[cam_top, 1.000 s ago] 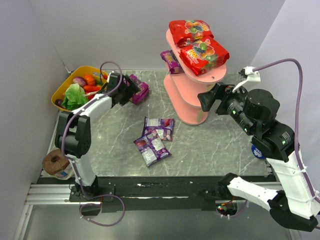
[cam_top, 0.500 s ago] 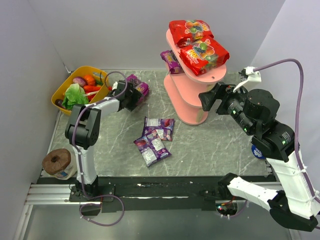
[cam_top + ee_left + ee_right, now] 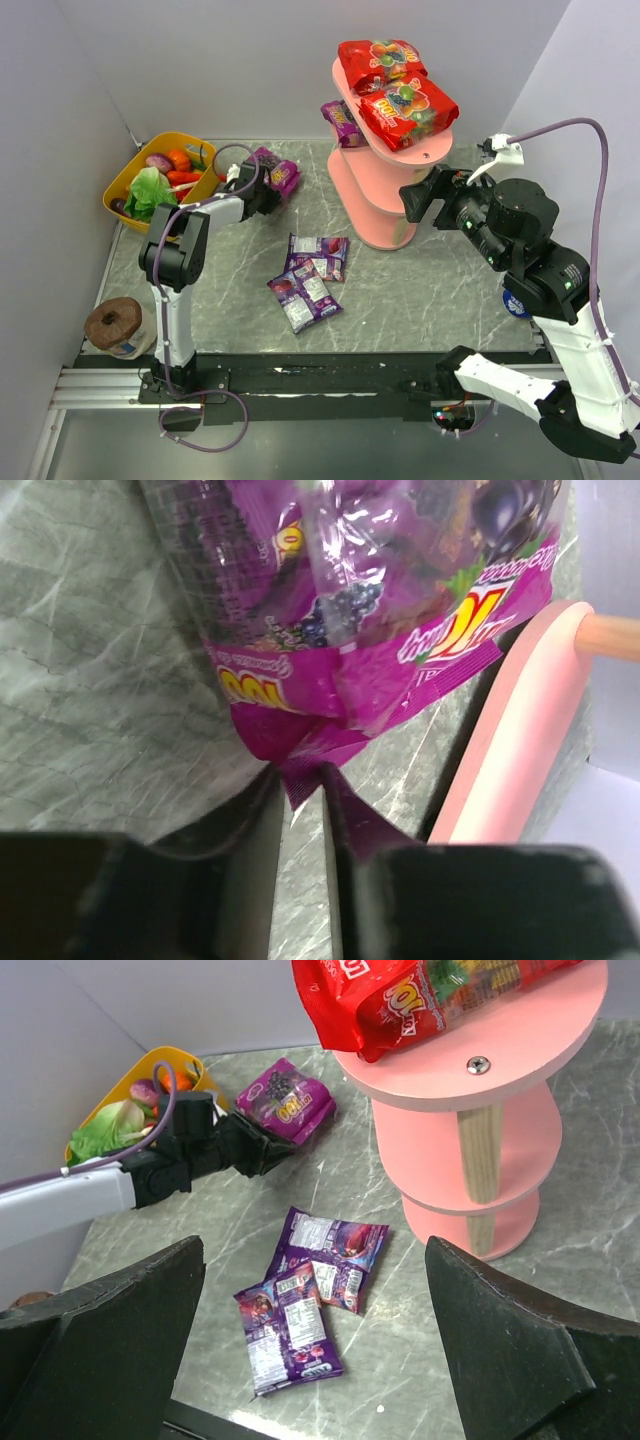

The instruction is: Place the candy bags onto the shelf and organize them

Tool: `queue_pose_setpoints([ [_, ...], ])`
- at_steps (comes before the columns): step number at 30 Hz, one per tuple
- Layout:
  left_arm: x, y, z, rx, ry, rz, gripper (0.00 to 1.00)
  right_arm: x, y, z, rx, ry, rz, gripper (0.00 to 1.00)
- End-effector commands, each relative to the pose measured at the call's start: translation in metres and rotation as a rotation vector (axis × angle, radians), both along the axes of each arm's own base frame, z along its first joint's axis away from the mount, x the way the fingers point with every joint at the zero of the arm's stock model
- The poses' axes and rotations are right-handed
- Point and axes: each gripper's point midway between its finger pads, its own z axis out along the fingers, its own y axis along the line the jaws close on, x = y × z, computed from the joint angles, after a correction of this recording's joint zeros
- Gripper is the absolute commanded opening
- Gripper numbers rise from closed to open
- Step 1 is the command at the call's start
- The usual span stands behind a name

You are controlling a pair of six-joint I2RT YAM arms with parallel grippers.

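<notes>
My left gripper (image 3: 263, 190) lies low on the table, its jaws shut on the crimped bottom edge of a purple candy bag (image 3: 281, 174). In the left wrist view that bag (image 3: 350, 610) fills the top, its seam pinched at the gripper (image 3: 300, 792). Two more purple bags (image 3: 318, 255) (image 3: 304, 298) overlap mid-table. The pink shelf (image 3: 385, 215) carries two red bags (image 3: 380, 60) (image 3: 408, 110) on top and a purple bag (image 3: 340, 122) on its middle tier. My right gripper (image 3: 415, 200) hovers open beside the shelf, nothing between its fingers (image 3: 110, 1340).
A yellow basket (image 3: 120, 183) of toy vegetables (image 3: 150, 190) stands at the back left, just behind the left arm. A roll of twine (image 3: 112, 325) sits at the front left. The shelf's lower tier (image 3: 510, 740) lies beyond the held bag.
My left gripper has slid right and lower toward the purple bag and closed on its edge. The right arm has barely moved.
</notes>
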Motion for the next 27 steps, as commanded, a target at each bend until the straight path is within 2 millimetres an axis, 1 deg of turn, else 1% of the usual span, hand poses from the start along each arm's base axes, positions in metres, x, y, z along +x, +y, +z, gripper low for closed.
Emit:
queue_pose_setpoints([
  [1,0.019,-0.001,0.025,0.001,-0.087,0.008,0.15,-0.001,-0.008,0.015,0.012,-0.044,-0.025,0.97],
  [4,0.014,-0.001,0.025,0.005,-0.075,-0.004,0.01,0.0,-0.006,0.016,0.012,-0.048,-0.018,0.97],
  [5,0.013,-0.001,0.025,0.007,-0.074,-0.009,0.01,0.0,-0.005,0.016,0.012,-0.048,-0.013,0.97],
  [6,0.008,0.0,0.021,0.02,-0.058,-0.022,0.01,0.002,-0.004,0.015,0.011,-0.047,-0.013,0.97],
  [8,-0.001,0.0,0.021,0.032,-0.041,-0.049,0.01,0.003,0.0,0.016,0.012,-0.05,0.001,0.97],
  [9,-0.01,0.001,0.013,0.054,-0.019,-0.07,0.01,0.004,0.002,0.016,0.009,-0.051,0.009,0.97],
  [10,-0.014,0.002,0.019,0.059,-0.026,-0.081,0.01,0.006,0.004,0.017,0.01,-0.052,0.014,0.97],
  [11,-0.021,0.002,0.018,0.067,-0.02,-0.097,0.01,0.006,0.007,0.016,0.01,-0.05,0.031,0.97],
  [12,-0.035,0.006,0.007,0.094,0.004,-0.118,0.01,0.008,0.011,0.015,0.0,-0.05,0.043,0.97],
  [13,-0.04,0.007,0.018,0.099,-0.017,-0.13,0.01,0.009,0.014,0.017,0.0,-0.056,0.056,0.97],
  [14,-0.047,0.008,0.018,0.108,-0.02,-0.146,0.01,0.01,0.019,0.016,0.0,-0.053,0.081,0.96],
  [15,-0.065,0.01,0.005,0.137,0.002,-0.183,0.01,0.012,0.023,0.015,-0.005,-0.054,0.091,0.96],
  [16,-0.069,0.01,0.017,0.141,-0.029,-0.199,0.01,0.013,0.026,0.016,-0.003,-0.061,0.105,0.96],
  [17,-0.077,0.011,0.017,0.152,-0.026,-0.216,0.01,0.013,0.032,0.016,-0.002,-0.061,0.137,0.95],
  [18,-0.093,0.013,0.005,0.176,-0.002,-0.252,0.01,0.014,0.037,0.013,-0.007,-0.059,0.157,0.95],
  [19,-0.098,0.014,0.015,0.186,-0.028,-0.266,0.01,0.015,0.042,0.014,-0.003,-0.071,0.177,0.95],
  [20,-0.106,0.014,0.015,0.189,-0.028,-0.286,0.01,0.016,0.047,0.013,-0.009,-0.074,0.197,0.94],
  [21,-0.122,0.017,0.004,0.201,-0.006,-0.32,0.01,0.015,0.054,0.01,-0.013,-0.071,0.231,0.95],
  [22,-0.127,0.017,0.015,0.196,-0.037,-0.332,0.01,0.015,0.058,0.009,-0.015,-0.074,0.249,0.94],
  [23,-0.135,0.018,0.015,0.193,-0.04,-0.348,0.01,0.015,0.063,0.01,-0.02,-0.09,0.268,0.94],
  [24,-0.153,0.023,0.002,0.198,-0.007,-0.369,0.02,0.015,0.069,0.005,-0.028,-0.086,0.289,0.94],
  [25,-0.159,0.025,0.013,0.195,-0.034,-0.37,0.03,0.012,0.076,0.005,-0.03,-0.09,0.315,0.94],
  [26,-0.172,0.03,0.005,0.202,-0.014,-0.369,0.06,0.012,0.081,0.003,-0.035,-0.093,0.332,0.94],
  [27,-0.175,0.035,0.014,0.199,-0.034,-0.352,0.11,0.013,0.087,-0.001,-0.043,-0.085,0.345,0.93],
])
